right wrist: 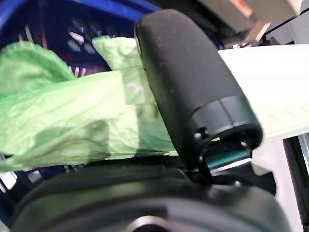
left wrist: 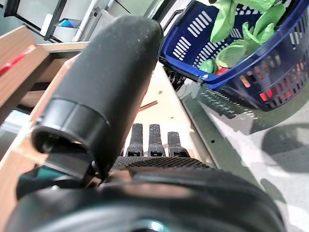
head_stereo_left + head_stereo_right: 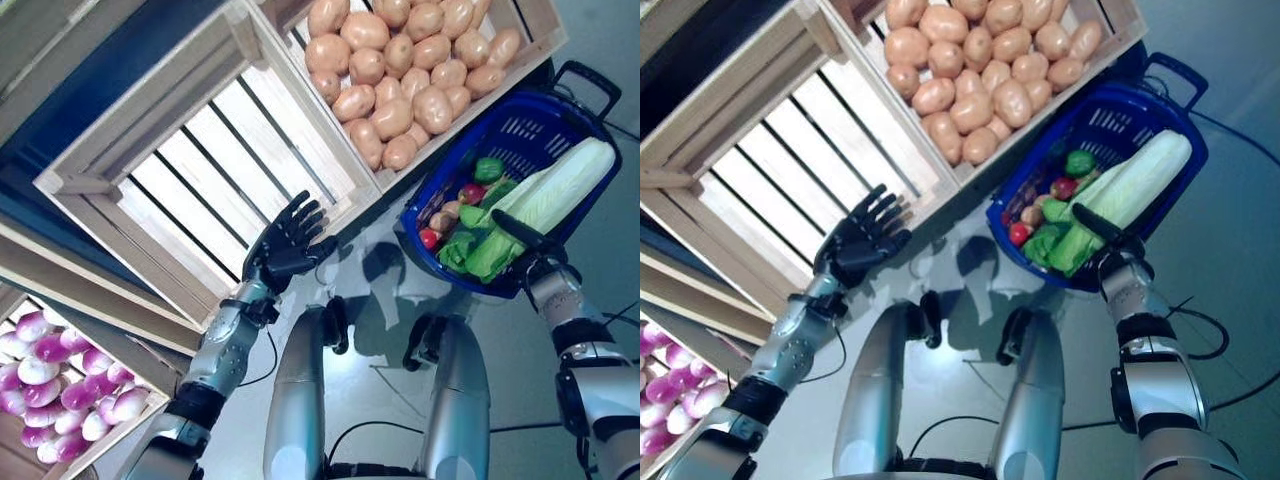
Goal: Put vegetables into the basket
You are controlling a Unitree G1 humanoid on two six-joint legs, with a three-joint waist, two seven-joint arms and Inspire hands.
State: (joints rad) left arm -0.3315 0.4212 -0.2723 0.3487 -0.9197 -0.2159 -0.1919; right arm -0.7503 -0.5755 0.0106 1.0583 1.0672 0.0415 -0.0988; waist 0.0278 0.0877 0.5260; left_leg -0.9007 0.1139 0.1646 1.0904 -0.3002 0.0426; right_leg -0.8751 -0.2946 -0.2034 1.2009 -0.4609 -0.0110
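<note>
A blue basket (image 3: 520,115) stands on the floor at the right, below the potato crate. A long napa cabbage (image 3: 560,185) lies in it, its white end sticking out over the rim. Around it lie a green pepper (image 3: 489,168) and small red vegetables (image 3: 470,192). My right hand (image 3: 530,240) is at the basket's near rim. Its thumb (image 1: 188,82) lies across the cabbage's green leafy end (image 1: 72,125), and its fingers are hidden underneath. My left hand (image 3: 285,250) hangs open, holding nothing, at the front edge of an empty wooden crate (image 3: 200,170).
A crate of potatoes (image 3: 400,70) stands beside the empty crate, right behind the basket. A lower crate of purple-and-white turnips (image 3: 60,390) shows at the lower left. The basket's black handle (image 3: 590,85) sticks up at its far end.
</note>
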